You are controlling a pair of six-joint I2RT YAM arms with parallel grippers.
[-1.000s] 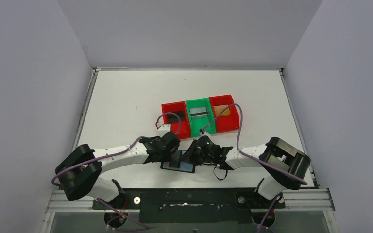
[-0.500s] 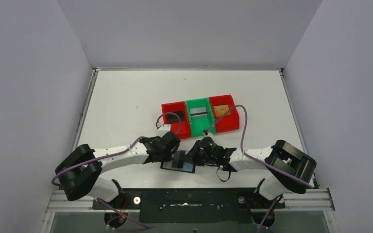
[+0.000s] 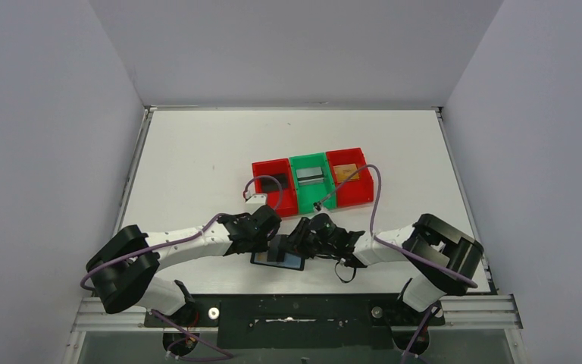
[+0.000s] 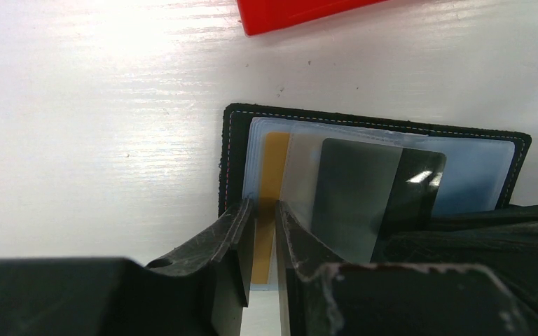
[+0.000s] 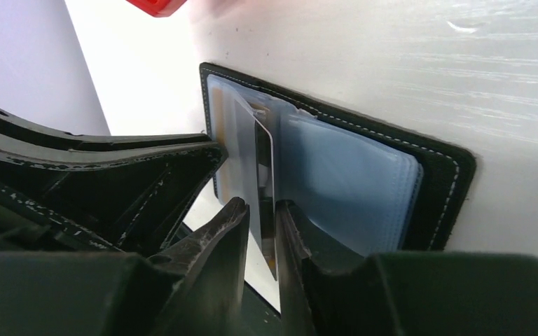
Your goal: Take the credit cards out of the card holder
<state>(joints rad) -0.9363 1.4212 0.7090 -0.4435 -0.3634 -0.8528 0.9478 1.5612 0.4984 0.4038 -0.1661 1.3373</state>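
While your right gripper [image 5: 263, 210] is straddling the dark card [image 5: 265, 161], jaws barely parted, and your left gripper [image 4: 264, 210], nearly closed, is bearing on the card holder [image 5: 441, 175] open on the table [image 5: 462, 56], neither grip is showing clearly. Extraction seems underway; you are needing a firm pinch, then straight pull.

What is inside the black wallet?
In the wallet: clear bluish pockets, a gold card and a grey card with a dark stripe. Whatever lies beneath them is covered.
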